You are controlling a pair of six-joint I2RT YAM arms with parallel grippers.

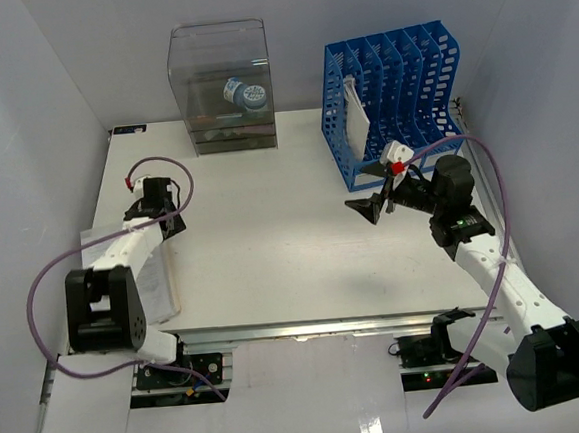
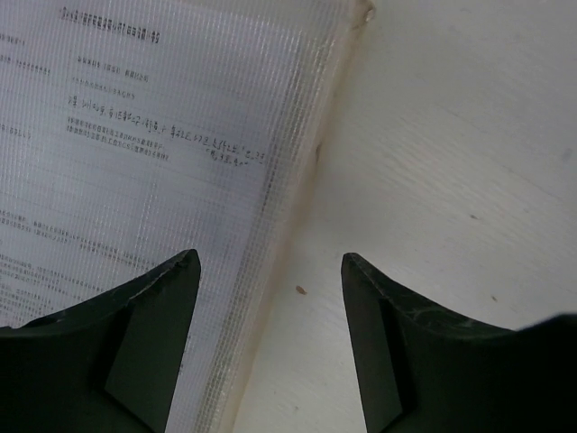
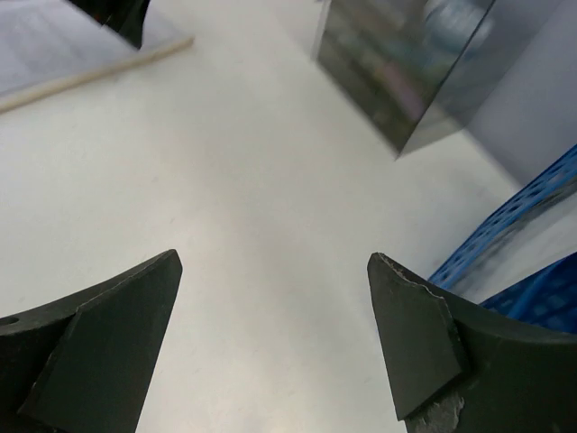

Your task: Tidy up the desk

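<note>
Left gripper point(image 2: 270, 262) nearest: jaws parted, nothing held, poised over long edge of translucent mesh plastic sleeve with printed sheet point(image 2: 135, 135). One finger above sleeve, other above bare large white flat worktop point(image 1: 272, 248). Sleeve lies flat along worktop's left edge, toward front-left corner. My guess: light, limp, slick, awkward to pinch while flat; best hold is exposed long edge. Worktop itself rigid, fixed, spans whole scene. Right gripper point(image 3: 270, 262) spread wide, empty, hovering near right edge, beside blue slotted plastic file rack point(image 1: 396, 98) at far-right corner.
</note>
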